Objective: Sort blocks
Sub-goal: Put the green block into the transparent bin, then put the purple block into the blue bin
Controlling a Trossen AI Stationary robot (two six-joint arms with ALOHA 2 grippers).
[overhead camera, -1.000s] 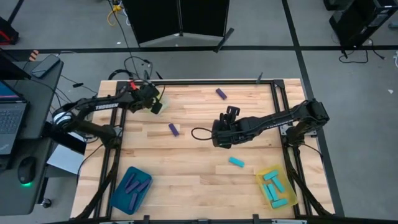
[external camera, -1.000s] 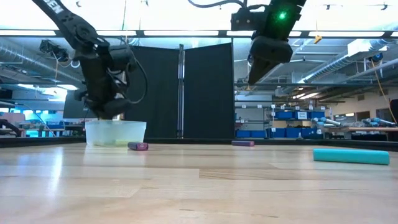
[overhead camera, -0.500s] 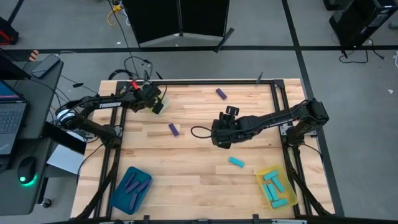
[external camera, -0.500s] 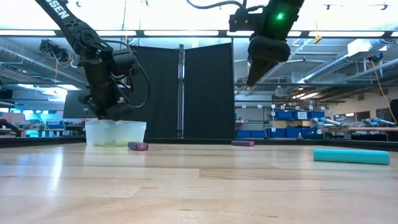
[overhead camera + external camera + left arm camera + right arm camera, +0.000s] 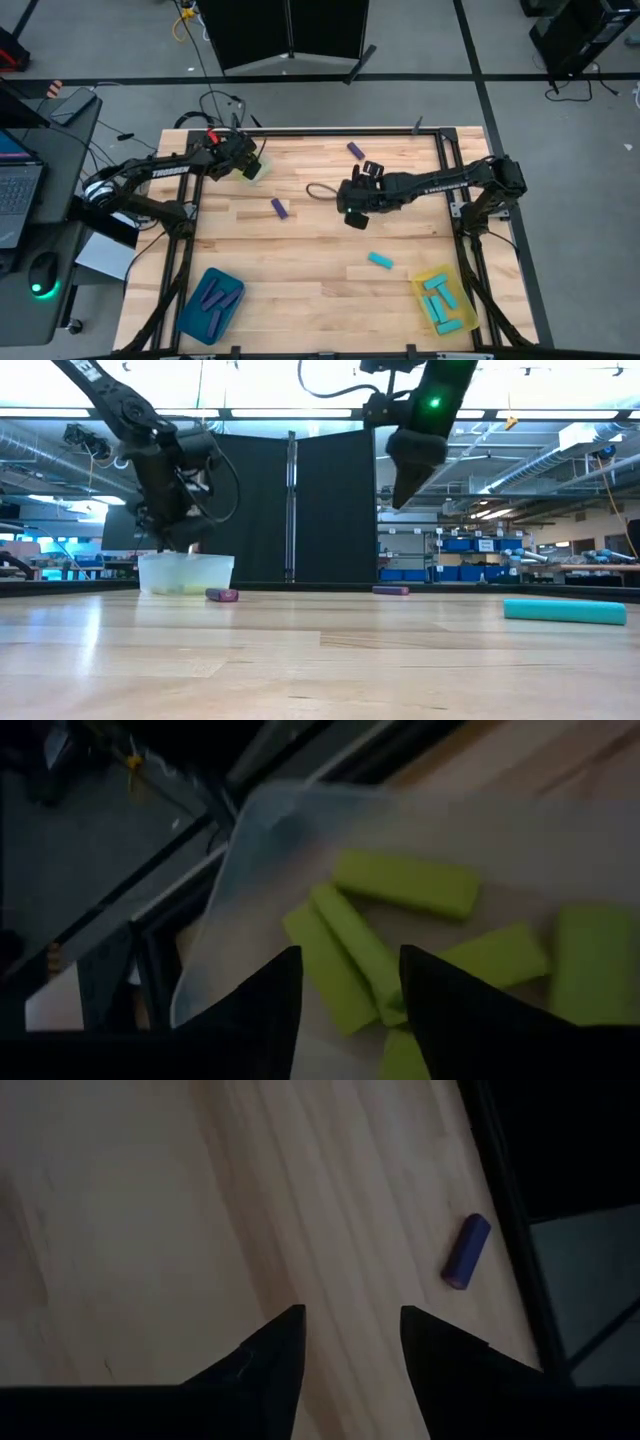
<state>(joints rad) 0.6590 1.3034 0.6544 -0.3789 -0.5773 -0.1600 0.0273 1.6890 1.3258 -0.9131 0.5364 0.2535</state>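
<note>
My left gripper [image 5: 251, 169] hangs open over the clear tray [image 5: 258, 160] at the table's far left corner. In the left wrist view its fingers [image 5: 350, 960] stand above several yellow-green blocks [image 5: 405, 884] lying in that tray. My right gripper [image 5: 352, 212] is open and empty above mid-table, high off the wood [image 5: 398, 488]. Its wrist view [image 5: 350, 1315] shows a purple block [image 5: 466, 1252] lying flat near the far edge [image 5: 355, 151]. A second purple block [image 5: 279, 208] and a cyan block [image 5: 379, 261] lie flat on the table.
A teal tray [image 5: 190, 310] with purple blocks sits at the near left. A yellow tray [image 5: 420, 285] with cyan blocks sits at the near right. A black cable [image 5: 318, 190] loops off the right wrist. Black frame rails edge the table [image 5: 340, 131].
My right gripper has moved toward the table's far edge and swung round toward the purple block lying there, staying open and high above the wood. The blocks have not moved.
</note>
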